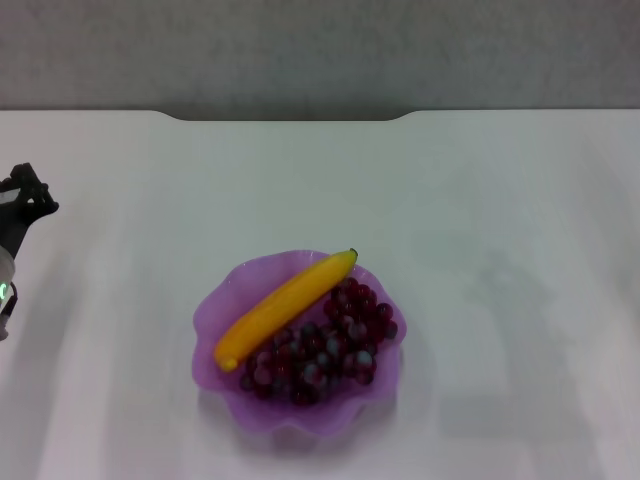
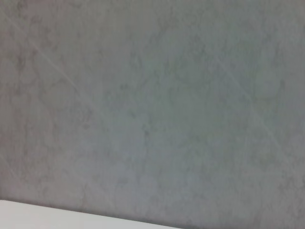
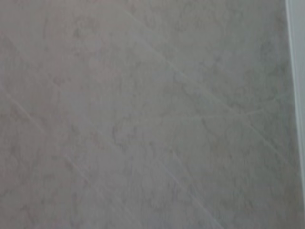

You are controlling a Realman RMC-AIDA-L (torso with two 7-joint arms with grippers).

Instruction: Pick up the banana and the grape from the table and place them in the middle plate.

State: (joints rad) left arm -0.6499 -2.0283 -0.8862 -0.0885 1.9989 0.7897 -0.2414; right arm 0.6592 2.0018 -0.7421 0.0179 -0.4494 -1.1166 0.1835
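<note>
The banana (image 1: pixel 286 306) and the grape (image 1: pixel 322 345) bunch both lay inside the middle plate (image 1: pixel 232 290), which sat on the table (image 1: pixel 500 220) toward the near edge, about midway between the side edges. The banana looked stiff and smooth, best taken across its middle; the grape bunch looked soft, loose and easily crushed. The left gripper (image 1: pixel 22 200) sat at the left edge; whether it was released or clenched I cannot tell. The right gripper was out of view. No writing showed
</note>
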